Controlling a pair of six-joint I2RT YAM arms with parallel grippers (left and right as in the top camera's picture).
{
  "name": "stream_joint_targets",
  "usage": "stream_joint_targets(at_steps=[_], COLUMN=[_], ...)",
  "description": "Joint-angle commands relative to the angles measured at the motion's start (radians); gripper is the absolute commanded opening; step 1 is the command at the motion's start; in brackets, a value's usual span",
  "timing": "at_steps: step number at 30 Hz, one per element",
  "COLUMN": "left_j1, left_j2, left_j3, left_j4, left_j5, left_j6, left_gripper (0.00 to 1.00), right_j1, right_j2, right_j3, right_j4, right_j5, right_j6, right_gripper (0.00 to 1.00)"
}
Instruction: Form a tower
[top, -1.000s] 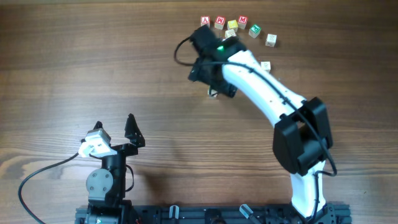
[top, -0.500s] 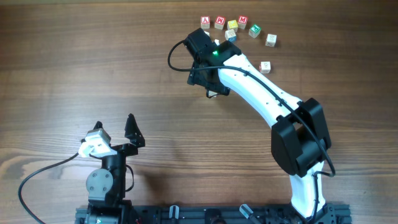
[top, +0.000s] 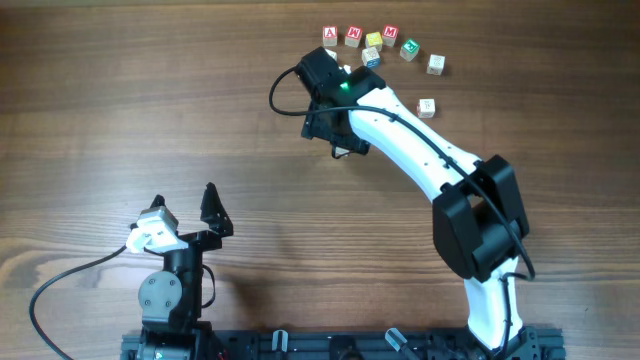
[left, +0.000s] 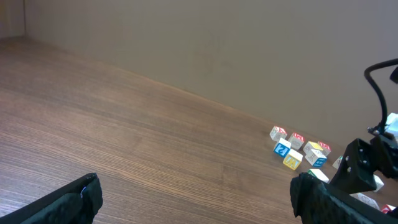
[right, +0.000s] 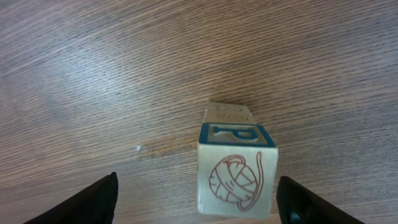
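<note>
Two arms at one wooden tabletop (top: 120, 80). Right arm (top: 420, 150): reaches from the near edge toward the far edge, a little right of the middle. Has barely moved over the last second, staying just short of the row of loose cubes (top: 352, 36) along the far edge. Left arm (top: 170, 290): parked at the near left, unmoved. Left gripper (left: 196, 186): spread wide, holding nothing, pointing over bare wood.

Right gripper (right: 196, 183): parted well wider than a cube, gripping nothing. Straddles the tower (right: 236, 177), with a clear gap on one side and the other finger close by the cube's edge; impossible to tell whether touching there. Hides most of the tower from overhead.

Tower: stands on the tabletop just short of the far row, apart from it. Shows a cube with a blue-framed P and a red line drawing nearest the lens, and a pale cube beyond, touching and in line. Looks upright, no lean visible. Cannot count further cubes from this angle.

Judging by the parted fingers and the freestanding cubes, reads as the open gripper coming down around the top cube, not yet gripping it. Calls next for lowering and centring the fingers on the cube, then closing. Risks clipping the top cube with the close finger on the way down.
</note>
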Motion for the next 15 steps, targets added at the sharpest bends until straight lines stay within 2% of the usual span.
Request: stream_joint_targets(at_steps=[1, 15], left_j1=[0.005, 0.005], left_j2=[-0.002, -0.002], left_j3=[-0.006, -0.006], left_j4=[0.003, 0.003], left_j5=[-0.006, -0.006], left_j6=[0.019, 0.019], left_gripper=[1.0, 1.0], right_j1=[-0.004, -0.004], right_j2=[0.043, 0.06], right_j3=[-0.022, -0.022], right_j4=[-0.004, 0.003], right_j5=[-0.009, -0.016], right_j6=[-0.003, 0.005], right_gripper=[0.77, 0.53])
